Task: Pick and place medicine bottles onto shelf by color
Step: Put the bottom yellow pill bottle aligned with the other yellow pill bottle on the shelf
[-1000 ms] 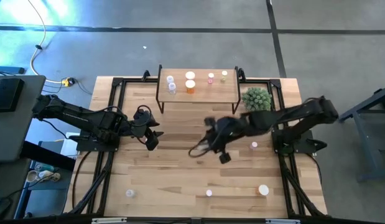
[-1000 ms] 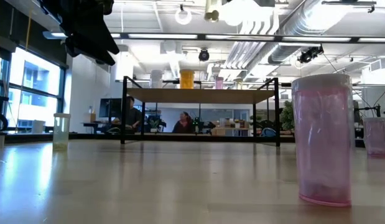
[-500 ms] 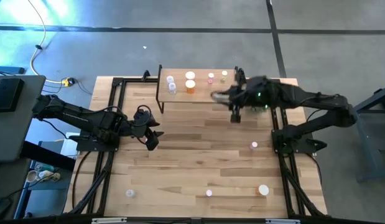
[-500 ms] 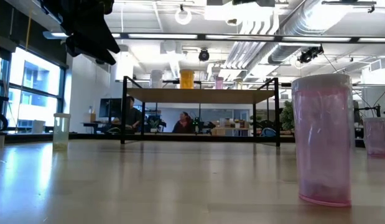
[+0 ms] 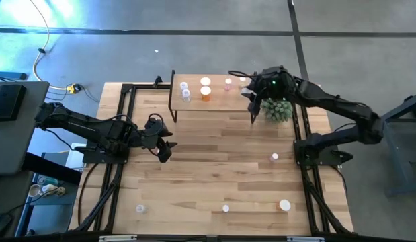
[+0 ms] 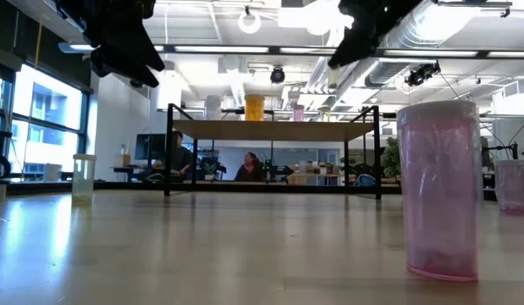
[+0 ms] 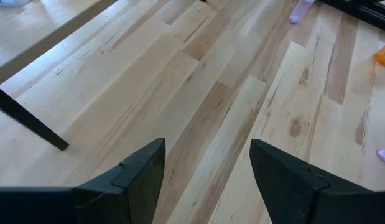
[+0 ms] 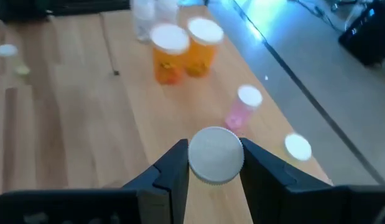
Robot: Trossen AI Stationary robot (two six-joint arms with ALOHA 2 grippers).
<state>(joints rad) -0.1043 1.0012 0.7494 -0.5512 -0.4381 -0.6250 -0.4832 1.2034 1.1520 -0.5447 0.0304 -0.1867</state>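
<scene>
My right gripper (image 5: 251, 93) hovers over the right end of the light-wood shelf (image 5: 214, 102) and is shut on a white-capped bottle (image 8: 216, 154); its cap hides its body. On the shelf stand clear bottles (image 5: 185, 89), orange bottles (image 5: 205, 89), a pink bottle (image 5: 228, 84) and a pale yellow-green one (image 5: 242, 81). More bottles stand on the table: a pink one (image 5: 274, 157), a white-capped one (image 5: 284, 205), another pink one (image 5: 226, 208) and a pale one (image 5: 140, 209). My left gripper (image 5: 164, 144) waits open over the table's left half. My right gripper pinches the bottle at its white cap (image 8: 204, 168) between its two fingers, one on each side. The fingers come from above, slanting down. The bottle stands upright with the cap up, lifted clear above the shelf top.
A green spiky plant (image 5: 277, 107) stands just right of the shelf, under my right arm. The shelf's black legs (image 6: 169, 157) stand on the table's far part. Black frame rails (image 5: 127, 114) run along the table's left and right sides.
My right gripper has carried the bottle from over the table's middle toward the far edge and now sits over the shelf's right end, staying shut on it. My left arm has kept still.
</scene>
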